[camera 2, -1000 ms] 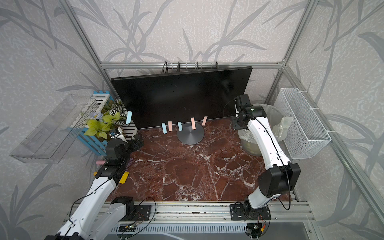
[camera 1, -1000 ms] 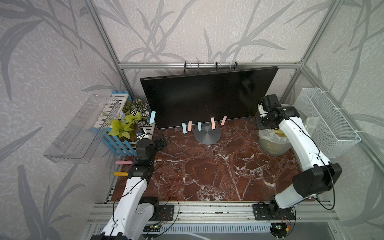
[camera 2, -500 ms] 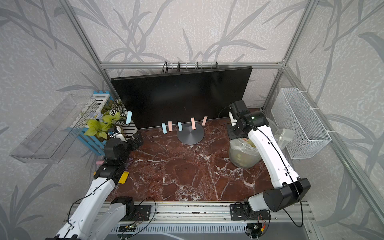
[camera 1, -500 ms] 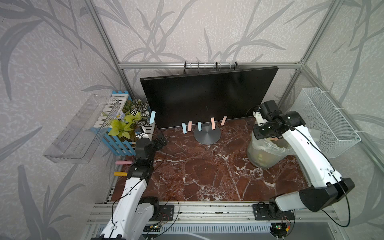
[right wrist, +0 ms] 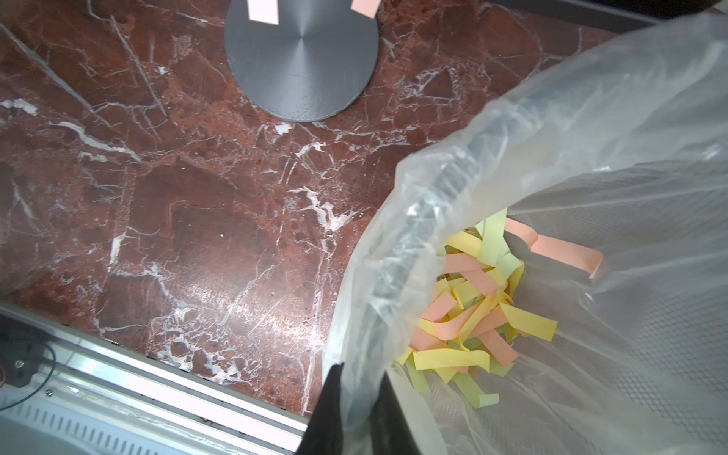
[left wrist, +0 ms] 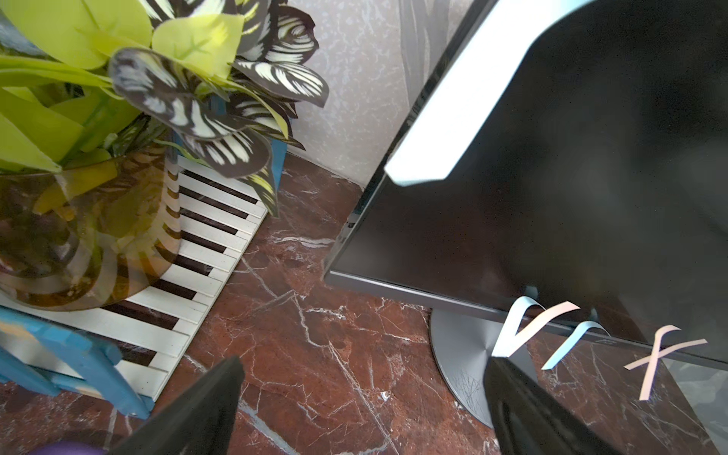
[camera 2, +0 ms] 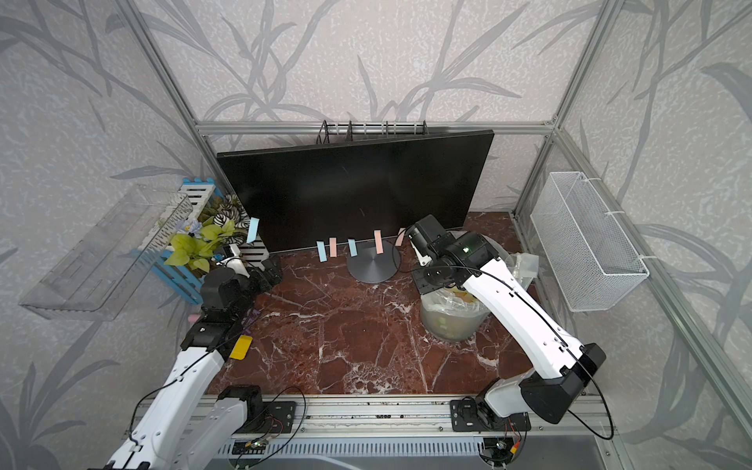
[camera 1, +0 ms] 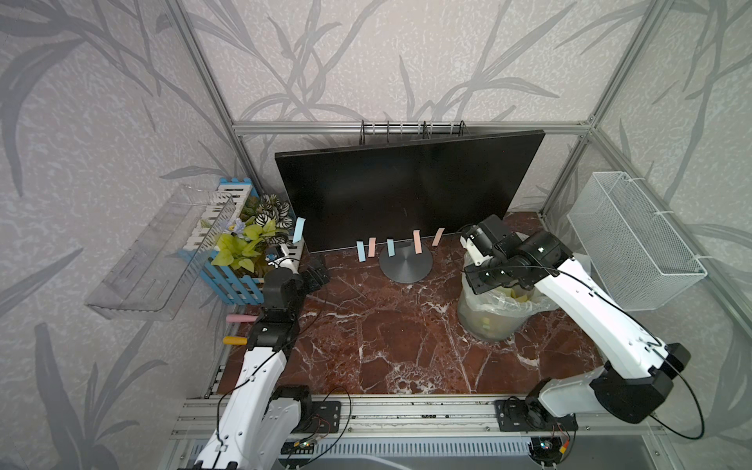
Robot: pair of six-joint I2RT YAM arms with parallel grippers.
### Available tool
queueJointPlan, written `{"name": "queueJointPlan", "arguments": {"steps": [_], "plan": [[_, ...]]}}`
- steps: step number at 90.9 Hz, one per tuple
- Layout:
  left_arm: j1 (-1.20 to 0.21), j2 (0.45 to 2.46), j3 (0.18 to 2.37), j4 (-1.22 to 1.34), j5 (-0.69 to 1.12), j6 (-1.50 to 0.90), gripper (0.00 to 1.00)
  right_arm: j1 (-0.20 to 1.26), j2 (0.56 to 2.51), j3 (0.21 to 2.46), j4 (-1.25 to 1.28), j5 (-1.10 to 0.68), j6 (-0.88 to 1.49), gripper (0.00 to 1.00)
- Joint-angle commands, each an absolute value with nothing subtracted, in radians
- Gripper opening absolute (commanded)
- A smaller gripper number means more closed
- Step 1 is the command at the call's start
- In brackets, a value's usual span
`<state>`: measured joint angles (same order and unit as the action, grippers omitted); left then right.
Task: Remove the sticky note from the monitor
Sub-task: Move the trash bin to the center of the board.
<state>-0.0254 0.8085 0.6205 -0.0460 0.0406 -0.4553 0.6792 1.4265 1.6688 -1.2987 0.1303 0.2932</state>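
Left wrist: monitor point(left wrist: 551, 177) beyond left gripper point(left wrist: 362, 362).

No legible text, label, brand, number or sign in any view. Sticky notes point(camera 1: 417, 241) on lower edge of monitor point(camera 1: 407, 191): plain coloured faces, no writing. Paper strips point(right wrist: 472, 307) inside bin liner point(right wrist: 591, 118): plain too.
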Motion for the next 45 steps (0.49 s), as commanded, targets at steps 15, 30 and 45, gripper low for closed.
{"name": "queueJointPlan", "arguments": {"steps": [15, 30, 45], "plan": [[-0.029, 0.787, 0.586, -0.055, 0.106, -0.548, 1.0, 0.72, 1.433, 1.732, -1.23, 0.087, 0.359, 0.27], [-0.03, 0.763, 0.533, -0.045, 0.106, -0.618, 1.0, 0.719, 1.443, 1.776, -1.225, 0.097, 0.346, 0.62], [-0.029, 0.729, 0.501, -0.046, 0.094, -0.667, 1.0, 0.719, 1.476, 1.885, -1.235, 0.086, 0.334, 0.68]]}}
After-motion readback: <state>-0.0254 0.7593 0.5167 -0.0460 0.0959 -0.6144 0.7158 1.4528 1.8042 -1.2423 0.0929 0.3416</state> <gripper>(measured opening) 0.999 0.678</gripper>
